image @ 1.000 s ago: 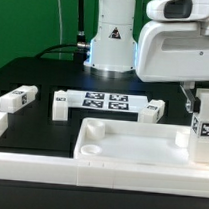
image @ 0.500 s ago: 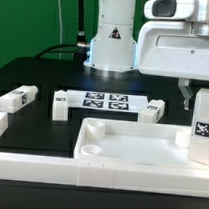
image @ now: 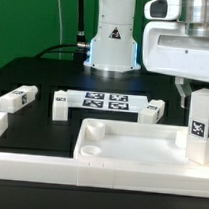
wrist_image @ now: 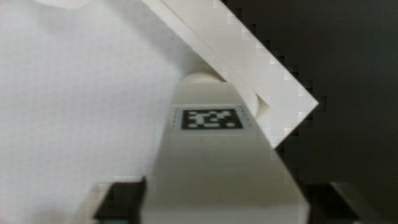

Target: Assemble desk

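Pincer [wrist_image: 224, 202] straddles one white block of the desk, the upright leg [image: 199, 126], with its two black fingers [wrist_image: 121, 200] standing one on each side of the block near its upper end. The jaws are part-way apart, roughly as wide as the block itself. Neither view shows whether the pads press on it or stand just clear of it.

In the exterior view the upright leg stands on end at the right end of the tabletop [image: 130, 144], with its square black-white tag facing the camera. Its lower end rests in the corner. In the wrist view the same block reaches down toward the tabletop's white floor, close to the raised rim [wrist_image: 240, 60], and the black surface [wrist_image: 347, 40] lies beyond that rim.

The tabletop lies flat, hollow side up, just behind the long white border rail [image: 29, 166]. Three more blocks lie on the surface behind it. The far-left leg [image: 18, 99] sits well apart at the exterior view's left. The second leg [image: 60, 104] lies just beside one end of the marker board [image: 105, 100], and the third leg [image: 154, 112] lies just beside the other end. The robot's white base [image: 112, 38] rises behind the marker board.
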Controlling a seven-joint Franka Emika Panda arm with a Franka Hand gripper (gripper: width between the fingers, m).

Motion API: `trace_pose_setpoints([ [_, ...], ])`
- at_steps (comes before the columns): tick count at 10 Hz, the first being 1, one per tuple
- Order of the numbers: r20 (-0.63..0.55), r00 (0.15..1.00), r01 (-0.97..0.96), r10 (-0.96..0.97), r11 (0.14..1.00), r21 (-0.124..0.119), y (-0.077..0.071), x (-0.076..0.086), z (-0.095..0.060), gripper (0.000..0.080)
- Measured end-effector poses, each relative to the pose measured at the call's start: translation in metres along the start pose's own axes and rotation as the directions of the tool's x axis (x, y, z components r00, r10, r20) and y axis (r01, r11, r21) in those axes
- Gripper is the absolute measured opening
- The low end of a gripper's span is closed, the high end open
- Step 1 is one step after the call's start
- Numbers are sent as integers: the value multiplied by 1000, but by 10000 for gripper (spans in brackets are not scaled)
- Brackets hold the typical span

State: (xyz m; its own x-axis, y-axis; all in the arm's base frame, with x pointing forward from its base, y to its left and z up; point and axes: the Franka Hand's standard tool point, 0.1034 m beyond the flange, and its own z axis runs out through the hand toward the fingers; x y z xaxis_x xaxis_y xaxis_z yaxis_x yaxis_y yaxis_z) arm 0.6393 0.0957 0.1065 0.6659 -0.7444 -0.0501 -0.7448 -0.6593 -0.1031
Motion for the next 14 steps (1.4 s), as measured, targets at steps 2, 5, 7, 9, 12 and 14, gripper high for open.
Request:
trace_pose_setpoints([
  [2,9,997,77,-77,997,-8,0,-2,0,536],
  [5,15,924,382,-382,924,-5,-2,-4,-1,644],
  [7,18,834,552,-552,834,-1,-3,-7,0,649],
  [9,18,756,655,-655,756,3,-4,-9,0,649],
  [12,19,526,851,-850,525,-22,-3,-6,-1,649],
  [14,28,391,920,-920,390,-44,-2,-5,-1,649],
])
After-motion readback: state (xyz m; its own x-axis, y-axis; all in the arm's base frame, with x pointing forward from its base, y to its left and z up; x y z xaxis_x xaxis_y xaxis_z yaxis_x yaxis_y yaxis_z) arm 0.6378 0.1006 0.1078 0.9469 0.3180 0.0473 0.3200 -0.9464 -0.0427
